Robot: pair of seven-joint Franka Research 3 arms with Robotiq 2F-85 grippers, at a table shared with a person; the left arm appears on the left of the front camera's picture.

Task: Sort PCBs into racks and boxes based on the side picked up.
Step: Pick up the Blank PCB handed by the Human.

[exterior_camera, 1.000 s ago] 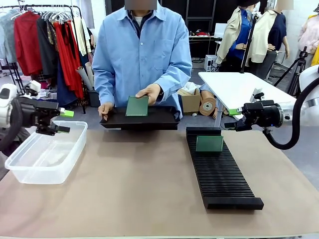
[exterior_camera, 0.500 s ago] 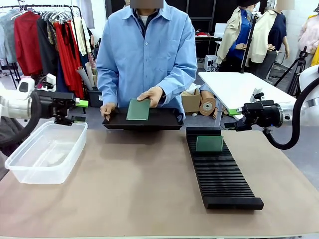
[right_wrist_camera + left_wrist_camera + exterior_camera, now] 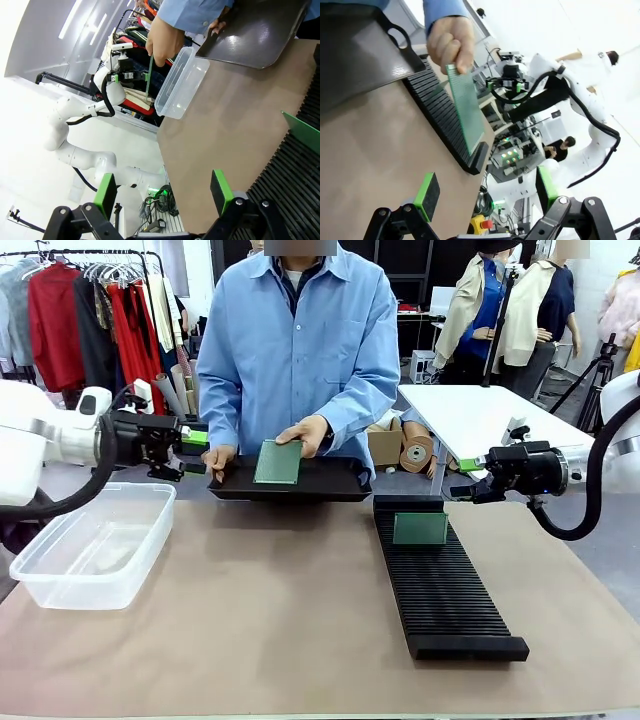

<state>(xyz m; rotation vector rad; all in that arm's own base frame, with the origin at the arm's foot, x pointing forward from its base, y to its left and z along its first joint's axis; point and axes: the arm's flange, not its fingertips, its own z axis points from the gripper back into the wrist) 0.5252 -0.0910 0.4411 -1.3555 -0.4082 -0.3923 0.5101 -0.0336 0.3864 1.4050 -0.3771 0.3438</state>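
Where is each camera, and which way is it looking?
Front: between the arms, facing the person across the table; open left fingers and right fingers show.
Left wrist: on that arm, past its fingers toward rack and right arm.
Right wrist: on that arm, past its fingers toward tub and left arm.
All share the hand holding the PCB.

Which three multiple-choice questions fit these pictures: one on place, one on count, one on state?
1. Where does the clear box sit? A) on the robot's left B) on the robot's right C) in the person's hands
2. How many PCBs stand in the rack? A) none B) one C) three
3. How is the left claw? A) open, empty B) shut on a PCB C) shut on the box
Answers: 1 A: it lies at the front view's left. 2 B: a single one stands near its far end. 3 A: its green pads stand apart, nothing between.
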